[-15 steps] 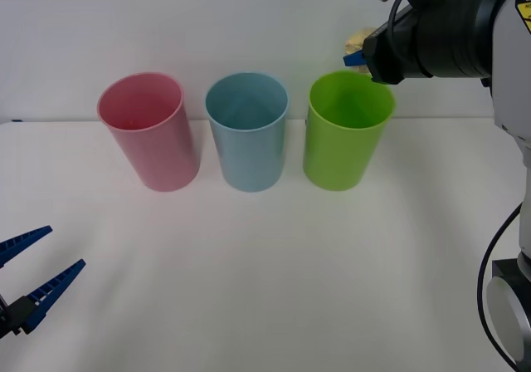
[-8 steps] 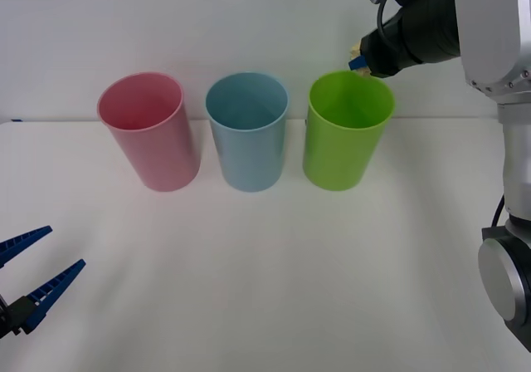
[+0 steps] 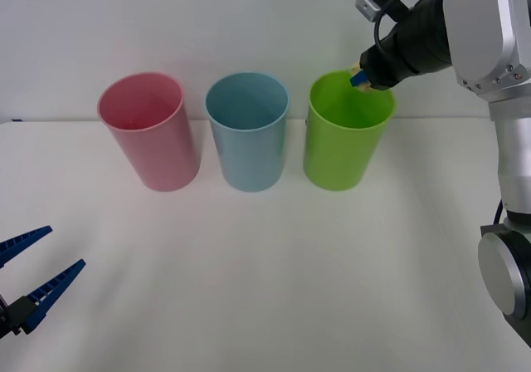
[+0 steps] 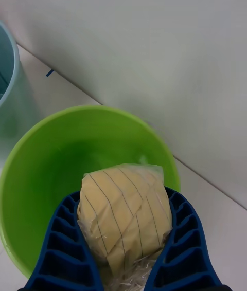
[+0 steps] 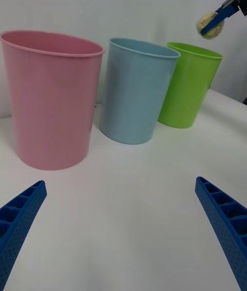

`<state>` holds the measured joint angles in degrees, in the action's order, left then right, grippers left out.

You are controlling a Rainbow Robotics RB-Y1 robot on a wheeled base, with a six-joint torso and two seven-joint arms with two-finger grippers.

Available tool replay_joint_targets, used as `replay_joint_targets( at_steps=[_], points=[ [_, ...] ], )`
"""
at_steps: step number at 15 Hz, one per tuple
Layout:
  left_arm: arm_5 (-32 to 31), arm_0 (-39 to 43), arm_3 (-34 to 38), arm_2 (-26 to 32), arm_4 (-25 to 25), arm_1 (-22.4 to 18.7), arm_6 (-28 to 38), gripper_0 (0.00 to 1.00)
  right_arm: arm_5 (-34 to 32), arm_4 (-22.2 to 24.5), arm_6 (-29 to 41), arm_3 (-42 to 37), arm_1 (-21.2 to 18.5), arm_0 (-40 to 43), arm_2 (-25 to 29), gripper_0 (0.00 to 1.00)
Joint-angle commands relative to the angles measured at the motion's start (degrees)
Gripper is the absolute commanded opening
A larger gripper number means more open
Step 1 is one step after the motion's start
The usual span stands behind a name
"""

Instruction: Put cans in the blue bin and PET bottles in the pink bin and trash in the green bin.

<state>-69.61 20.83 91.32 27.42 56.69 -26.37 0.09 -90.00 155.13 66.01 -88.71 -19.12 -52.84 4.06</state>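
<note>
Three bins stand in a row at the back of the table: the pink bin (image 3: 150, 129) on the left, the blue bin (image 3: 247, 129) in the middle, the green bin (image 3: 347, 128) on the right. My right gripper (image 3: 361, 78) hangs over the far rim of the green bin, shut on the trash (image 4: 125, 212), a pale yellow crumpled ball. From the left wrist, the trash (image 5: 210, 24) hangs just above the green bin (image 5: 188, 84). My left gripper (image 3: 31, 274) hangs open above the table at the front left, with nothing in it.
The white table (image 3: 274, 281) runs bare from the bins to the front edge. A white wall rises right behind the bins. My right arm's dark forearm (image 3: 423, 36) reaches in from the upper right.
My right gripper has carried the trash down, from behind the green bin to just over its far rim. The left arm has not moved.
</note>
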Motion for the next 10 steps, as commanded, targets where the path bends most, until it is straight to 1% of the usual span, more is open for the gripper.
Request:
replay_joint_targets(
  at_steps=[1,3,7,10],
  points=[
    [0.00,0.00,0.00,0.00,0.00,0.00,0.00,1.00,0.00,0.00,-0.88,1.61,0.05,0.02,-0.19,0.00],
    [0.00,0.00,0.00,0.00,0.00,0.00,0.00,1.00,0.00,0.00,-0.97,3.10,0.05,0.10,-1.60,0.00],
    [0.00,0.00,0.00,0.00,0.00,0.00,0.00,1.00,4.66,0.00,-0.70,5.92,-0.04,0.10,-3.88,0.00],
    [0.00,0.00,0.00,0.00,0.00,0.00,0.00,1.00,5.71,0.00,-0.61,6.53,-0.04,0.10,-4.32,0.00]
  ],
)
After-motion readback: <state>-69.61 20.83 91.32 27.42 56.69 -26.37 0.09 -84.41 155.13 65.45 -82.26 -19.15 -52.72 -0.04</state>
